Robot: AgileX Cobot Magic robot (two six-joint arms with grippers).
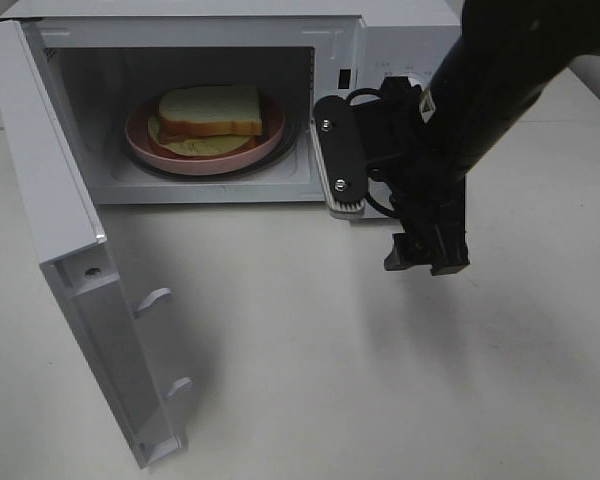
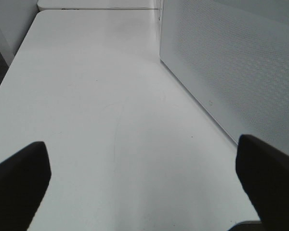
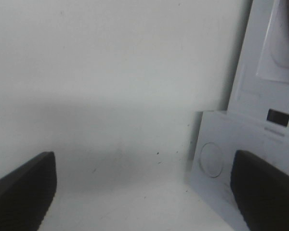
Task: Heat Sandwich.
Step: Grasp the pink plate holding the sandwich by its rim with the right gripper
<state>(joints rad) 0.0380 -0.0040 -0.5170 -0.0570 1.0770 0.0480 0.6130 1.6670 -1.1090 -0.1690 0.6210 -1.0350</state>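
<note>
Exterior high view: the sandwich is seen on a pink plate inside the microwave, well within the plate's rim, with a pale filling showing under the bread. Nothing else is seen in the cavity. The door is swung wide open toward the left of this view, its latch hooks facing the surface. The step in hand is most probably the reaching in to the plate with the right arm, and the heating is not yet started. The right arm hangs in front of the control panel, with its jaws pointed down above the surface. In the right wrist view these jaws are spread wide and nothing is held between them. The left jaws are shown only in the left wrist view. They too are spread wide and empty, low over the surface, with a white dotted panel just beside them. To close the door well, it should be pushed on its outer face, far from the hinge, in a smooth arc until the hooks are caught. The right arm should be kept out of the door's path, and a hard slam is to be avoided, because the microwave could be shifted and the plate could slide.
</note>
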